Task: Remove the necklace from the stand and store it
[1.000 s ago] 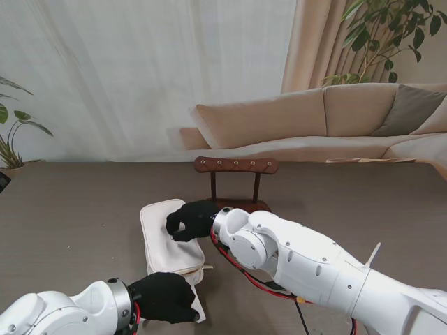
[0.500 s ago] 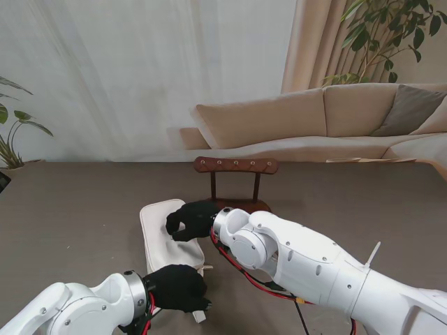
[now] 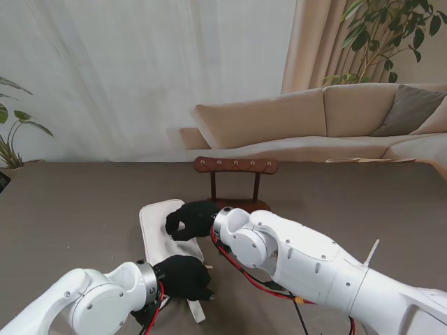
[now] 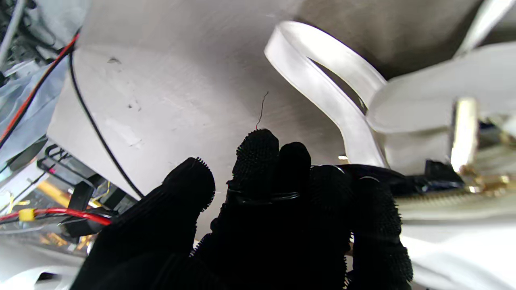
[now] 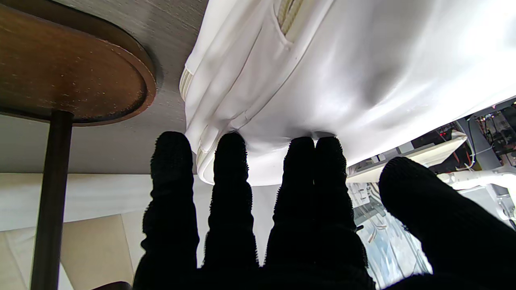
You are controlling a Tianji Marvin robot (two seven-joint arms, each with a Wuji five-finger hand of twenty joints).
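Stand view: right hand (image 3: 187, 220) pressing pouch (image 3: 158, 230).

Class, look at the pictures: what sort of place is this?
Probably a living room or a lab staged as one: a beige sofa, long curtains and a leafy houseplant behind the table.

the left hand (image 3: 183, 277) has slid along the pouch's (image 3: 157, 227) near edge toward the wooden stand (image 3: 235, 183).
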